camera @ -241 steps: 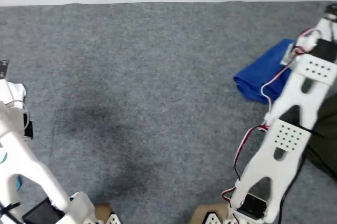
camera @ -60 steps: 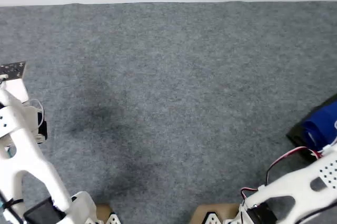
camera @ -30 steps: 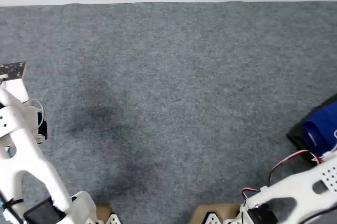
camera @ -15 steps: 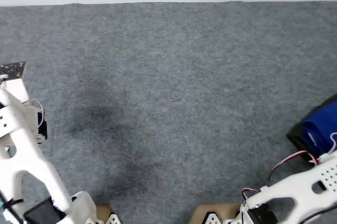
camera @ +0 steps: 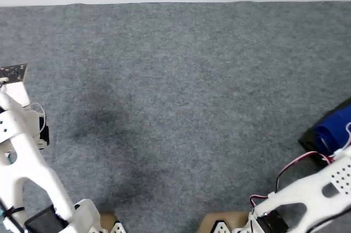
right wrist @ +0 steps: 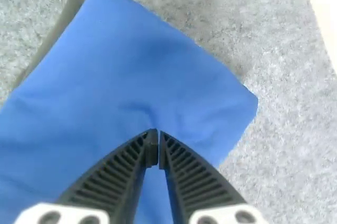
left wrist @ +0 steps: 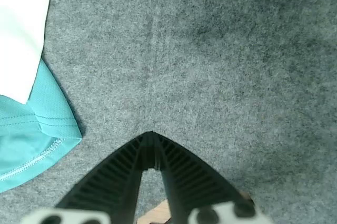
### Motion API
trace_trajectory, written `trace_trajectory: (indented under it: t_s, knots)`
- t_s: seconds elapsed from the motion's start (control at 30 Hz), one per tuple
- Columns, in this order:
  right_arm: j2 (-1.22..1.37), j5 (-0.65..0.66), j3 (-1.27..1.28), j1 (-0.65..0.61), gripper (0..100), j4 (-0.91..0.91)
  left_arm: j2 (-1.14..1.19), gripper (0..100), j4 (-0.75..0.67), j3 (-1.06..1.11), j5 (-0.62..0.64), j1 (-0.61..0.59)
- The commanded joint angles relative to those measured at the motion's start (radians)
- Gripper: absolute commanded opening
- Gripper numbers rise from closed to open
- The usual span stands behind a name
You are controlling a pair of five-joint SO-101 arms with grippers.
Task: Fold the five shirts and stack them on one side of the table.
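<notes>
A folded blue shirt (camera: 335, 130) lies at the table's right edge on top of a dark shirt (camera: 307, 144). In the right wrist view the blue shirt (right wrist: 105, 87) covers most of the dark shirt (right wrist: 59, 22). My right gripper (right wrist: 154, 135) is shut, its tips a little above the blue cloth where a small crease shows. My left gripper (left wrist: 153, 138) is shut over bare grey felt at the table's left side. Beside it lie a teal shirt (left wrist: 29, 147) and a white shirt (left wrist: 21, 29) on top of it.
Grey felt (camera: 175, 90) covers the table, and a pale wall runs along its far edge. The left arm (camera: 22, 156) stands at the left side, the right arm (camera: 312, 194) at the front right corner. The table's edge (right wrist: 322, 8) runs close to the right of the blue shirt.
Eight seconds ago the blue shirt lay farther back under the right arm; now it rests on the dark shirt. Over the last second the right arm dipped toward the front, then came back.
</notes>
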Motion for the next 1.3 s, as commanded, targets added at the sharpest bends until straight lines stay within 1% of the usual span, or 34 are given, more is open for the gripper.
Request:
trace_trajectory:
  t_s: [0.0,0.17,0.27,0.33,0.43,0.57,0.67,0.9,1.17,1.27]
  knots:
    - [-0.134,-0.020,0.109,-0.001,0.9,0.045,-0.023,0,0.014,-0.005,-0.002,0.008]
    - [-0.286,-0.044,0.463,-0.045,0.9,0.041,-0.023,0,0.014,-0.005,-0.002,0.009]
    - [-0.346,-0.046,0.649,-0.107,0.9,0.036,-0.023,0,0.003,-0.005,0.000,0.009]
    - [-0.349,-0.046,0.726,-0.157,0.9,0.036,-0.021,0,-0.006,-0.004,0.000,0.011]
    - [-0.348,-0.046,0.798,-0.228,0.9,0.036,-0.021,0,-0.006,-0.004,0.003,0.046]
    - [-0.348,-0.046,0.864,-0.282,0.9,0.036,-0.021,0,-0.005,-0.004,0.006,0.104]
    - [-0.349,-0.046,0.891,-0.303,0.9,0.036,-0.021,0,-0.005,-0.004,0.008,0.124]
    - [-0.400,-0.044,0.835,-0.295,0.9,0.038,-0.021,0,-0.006,-0.004,0.002,0.120]
    - [-0.561,-0.044,0.839,-0.300,0.9,0.041,-0.021,0,-0.006,-0.004,0.000,0.120]
    - [-0.568,-0.044,0.884,-0.311,0.9,0.039,-0.021,0,-0.006,-0.004,0.000,0.120]
